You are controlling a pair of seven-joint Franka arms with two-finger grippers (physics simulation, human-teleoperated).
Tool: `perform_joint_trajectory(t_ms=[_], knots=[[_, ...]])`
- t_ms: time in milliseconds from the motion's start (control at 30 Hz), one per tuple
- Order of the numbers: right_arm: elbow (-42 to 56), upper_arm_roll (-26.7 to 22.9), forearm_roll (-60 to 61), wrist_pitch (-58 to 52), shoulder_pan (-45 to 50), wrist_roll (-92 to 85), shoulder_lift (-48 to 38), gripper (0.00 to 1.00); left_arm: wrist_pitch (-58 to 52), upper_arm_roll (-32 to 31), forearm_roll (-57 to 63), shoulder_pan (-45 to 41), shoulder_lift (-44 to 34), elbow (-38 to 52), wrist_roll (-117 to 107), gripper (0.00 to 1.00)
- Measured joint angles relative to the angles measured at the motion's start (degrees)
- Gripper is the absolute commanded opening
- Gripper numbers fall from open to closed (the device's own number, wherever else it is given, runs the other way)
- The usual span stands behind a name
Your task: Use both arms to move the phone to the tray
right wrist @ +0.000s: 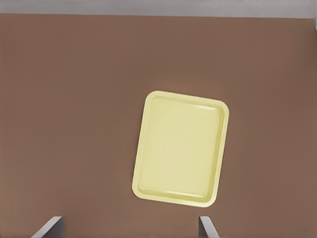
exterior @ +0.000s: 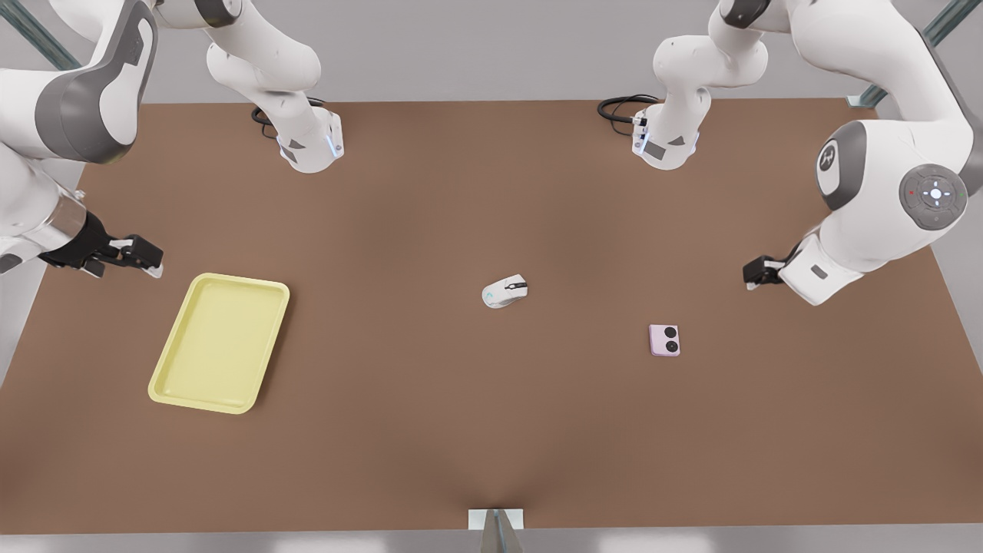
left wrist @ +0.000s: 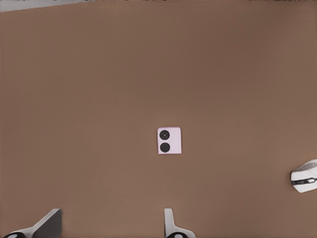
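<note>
While lying flat on the desk (exterior: 430, 430) at lower right of centre in the front view, well apart from the tray (exterior: 220, 343) at lower left, the phone (exterior: 664, 339) looks light, stiff, thin and probably slick. Best pinched across its two long edges, clear of the black circles. Left tool (exterior: 756, 273) at right of that frame, near the phone, fingers spread, empty. Right tool (exterior: 142, 257) at far left beside the tray, fingers spread, waiting. Mouse (exterior: 504, 292) near centre, to avoid.
</note>
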Motion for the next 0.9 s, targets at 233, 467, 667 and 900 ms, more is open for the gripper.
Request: perform_joint_trajectory(t_ms=[233,467,667,900], knots=[[-0.04,0.00,0.00,0.52,0.00,-0.32,0.00,1.00,7.19,-0.16,-0.80,-2.24,6.38,-5.58,-0.45,1.00],[-0.07,0.00,-0.01,0.68,0.00,-0.54,0.00,1.00,30.50,-0.29,-1.80,-4.58,5.98,-30.81,-1.62,1.00],[-0.07,0.00,-0.01,0.72,0.00,-0.67,0.00,1.00,44.43,0.21,-2.01,-4.28,9.16,-36.20,-2.22,1.00],[-0.07,0.00,-0.01,0.74,0.00,-0.77,0.00,1.00,55.01,0.33,-2.11,-3.97,12.08,-39.33,-2.65,1.00]])
